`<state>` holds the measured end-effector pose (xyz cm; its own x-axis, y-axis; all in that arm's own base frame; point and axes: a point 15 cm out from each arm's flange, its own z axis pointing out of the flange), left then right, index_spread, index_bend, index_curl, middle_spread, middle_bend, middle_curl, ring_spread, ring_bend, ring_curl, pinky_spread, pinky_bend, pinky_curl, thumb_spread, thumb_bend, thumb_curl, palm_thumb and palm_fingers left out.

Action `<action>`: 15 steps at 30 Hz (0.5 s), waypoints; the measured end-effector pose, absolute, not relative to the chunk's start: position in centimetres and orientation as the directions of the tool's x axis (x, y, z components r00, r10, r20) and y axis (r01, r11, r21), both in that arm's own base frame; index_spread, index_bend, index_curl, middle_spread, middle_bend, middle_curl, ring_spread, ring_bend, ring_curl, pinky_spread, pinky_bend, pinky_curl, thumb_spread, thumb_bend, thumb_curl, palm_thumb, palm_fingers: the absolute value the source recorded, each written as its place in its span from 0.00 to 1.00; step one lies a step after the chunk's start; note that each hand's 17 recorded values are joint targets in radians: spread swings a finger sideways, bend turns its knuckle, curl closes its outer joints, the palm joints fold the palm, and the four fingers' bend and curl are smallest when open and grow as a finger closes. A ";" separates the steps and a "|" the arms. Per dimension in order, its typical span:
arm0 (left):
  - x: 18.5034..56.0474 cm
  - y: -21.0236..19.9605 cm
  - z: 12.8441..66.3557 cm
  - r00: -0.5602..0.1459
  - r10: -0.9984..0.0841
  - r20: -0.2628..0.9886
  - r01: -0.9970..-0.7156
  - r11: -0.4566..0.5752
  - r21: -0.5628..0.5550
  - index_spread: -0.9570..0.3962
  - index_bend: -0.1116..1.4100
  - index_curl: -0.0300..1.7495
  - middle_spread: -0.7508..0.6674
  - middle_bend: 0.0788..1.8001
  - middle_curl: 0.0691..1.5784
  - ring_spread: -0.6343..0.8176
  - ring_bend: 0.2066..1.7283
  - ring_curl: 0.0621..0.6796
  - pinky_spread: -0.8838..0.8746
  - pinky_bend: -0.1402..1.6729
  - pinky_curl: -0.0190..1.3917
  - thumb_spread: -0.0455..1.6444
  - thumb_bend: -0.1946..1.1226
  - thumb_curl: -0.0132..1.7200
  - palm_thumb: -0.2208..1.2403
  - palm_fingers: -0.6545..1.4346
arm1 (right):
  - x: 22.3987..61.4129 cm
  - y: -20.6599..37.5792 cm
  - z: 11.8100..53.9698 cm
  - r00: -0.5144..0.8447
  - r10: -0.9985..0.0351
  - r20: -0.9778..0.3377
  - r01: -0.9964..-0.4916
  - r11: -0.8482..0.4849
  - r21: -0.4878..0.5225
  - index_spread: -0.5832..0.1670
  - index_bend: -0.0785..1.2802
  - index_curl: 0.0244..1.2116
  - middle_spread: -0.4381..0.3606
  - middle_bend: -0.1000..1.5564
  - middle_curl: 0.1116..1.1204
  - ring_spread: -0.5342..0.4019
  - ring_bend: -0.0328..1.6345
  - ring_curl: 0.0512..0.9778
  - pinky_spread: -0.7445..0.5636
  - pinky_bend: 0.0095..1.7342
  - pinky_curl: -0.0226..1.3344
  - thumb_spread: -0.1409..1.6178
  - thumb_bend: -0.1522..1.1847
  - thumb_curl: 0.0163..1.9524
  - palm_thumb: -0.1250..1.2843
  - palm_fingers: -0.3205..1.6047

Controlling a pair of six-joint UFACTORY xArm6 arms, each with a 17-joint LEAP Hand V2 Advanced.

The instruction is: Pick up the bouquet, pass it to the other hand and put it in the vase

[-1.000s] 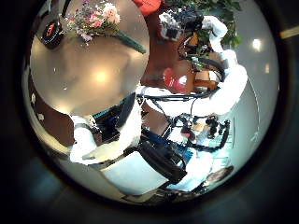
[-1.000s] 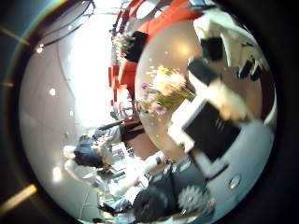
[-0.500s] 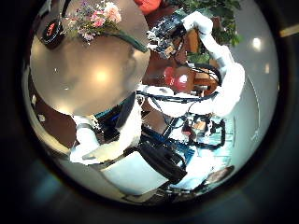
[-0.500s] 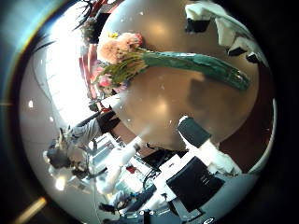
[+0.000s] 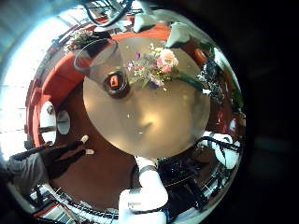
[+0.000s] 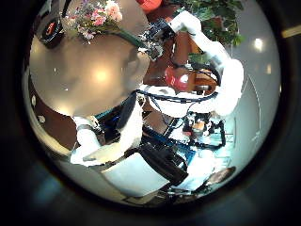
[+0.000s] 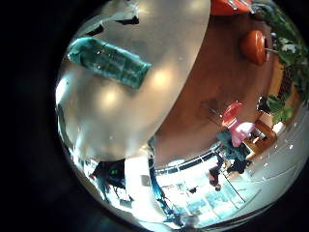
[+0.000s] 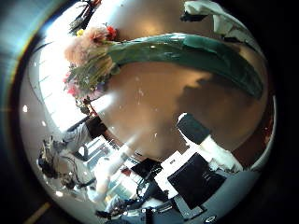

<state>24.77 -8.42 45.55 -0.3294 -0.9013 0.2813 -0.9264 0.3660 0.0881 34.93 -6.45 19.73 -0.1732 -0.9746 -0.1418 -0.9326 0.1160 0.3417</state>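
Note:
The bouquet lies flat on the round table, with the vase standing beside its flowers. In the left thumb side palm view the right hand hangs just over the stem end of the bouquet, away from the vase. The wrapped stem fills much of the right thumb side palm view, close under the palm, with the right hand's fingers spread and holding nothing. The stem also shows in the right little finger side palm view. The left hand stays high above the table, relaxed and holding nothing.
Curved seating rings the table's far side. A leafy plant stands behind the right arm. Bare tabletop lies beside the bouquet.
The right hand has come down to the bouquet's stem end; the bouquet now fills more of the right thumb side palm view. The left hand and the bouquet have not moved.

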 end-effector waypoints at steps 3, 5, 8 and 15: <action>24.8 -8.4 45.5 -0.328 -0.902 0.280 -0.927 0.364 0.089 0.77 0.20 0.24 0.75 0.07 0.20 0.77 0.24 0.18 0.77 0.18 0.19 0.68 0.13 0.19 0.36 0.44 | 35.4 -6.6 20.0 -0.170 -0.976 -0.139 -0.941 0.118 0.317 0.45 0.32 0.48 0.48 0.44 0.46 0.46 0.55 0.45 0.63 0.35 0.26 0.66 0.10 0.26 0.61 0.26; 24.8 -8.5 45.6 -0.328 -0.902 0.281 -0.927 0.365 0.088 0.77 0.20 0.24 0.75 0.07 0.20 0.77 0.24 0.18 0.77 0.18 0.19 0.68 0.13 0.19 0.36 0.44 | 35.5 -6.6 20.0 -0.170 -0.976 -0.139 -0.941 0.119 0.316 0.45 0.31 0.47 0.47 0.43 0.45 0.46 0.54 0.44 0.64 0.34 0.25 0.66 0.10 0.26 0.61 0.26; 24.8 -8.5 45.6 -0.329 -0.901 0.282 -0.927 0.365 0.087 0.77 0.20 0.24 0.75 0.07 0.20 0.77 0.24 0.17 0.77 0.18 0.19 0.68 0.13 0.19 0.36 0.44 | 35.6 -6.6 19.7 -0.171 -0.976 -0.138 -0.941 0.120 0.316 0.45 0.31 0.46 0.47 0.42 0.44 0.46 0.52 0.43 0.66 0.33 0.24 0.66 0.10 0.26 0.62 0.26; 24.6 -8.4 45.4 -0.325 -0.903 0.280 -0.926 0.364 0.097 0.77 0.20 0.24 0.75 0.07 0.20 0.77 0.24 0.17 0.77 0.18 0.20 0.68 0.13 0.19 0.36 0.44 | 36.4 -6.8 17.6 -0.181 -0.974 -0.135 -0.937 0.129 0.323 0.45 0.28 0.44 0.47 0.39 0.42 0.47 0.49 0.41 0.67 0.31 0.22 0.65 0.10 0.26 0.63 0.28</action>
<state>24.65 -8.37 45.35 -0.3253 -0.9032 0.2800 -0.9264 0.3638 0.0973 36.38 -6.85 17.62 -0.1810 -0.9741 -0.1355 -0.9374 0.1292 0.3234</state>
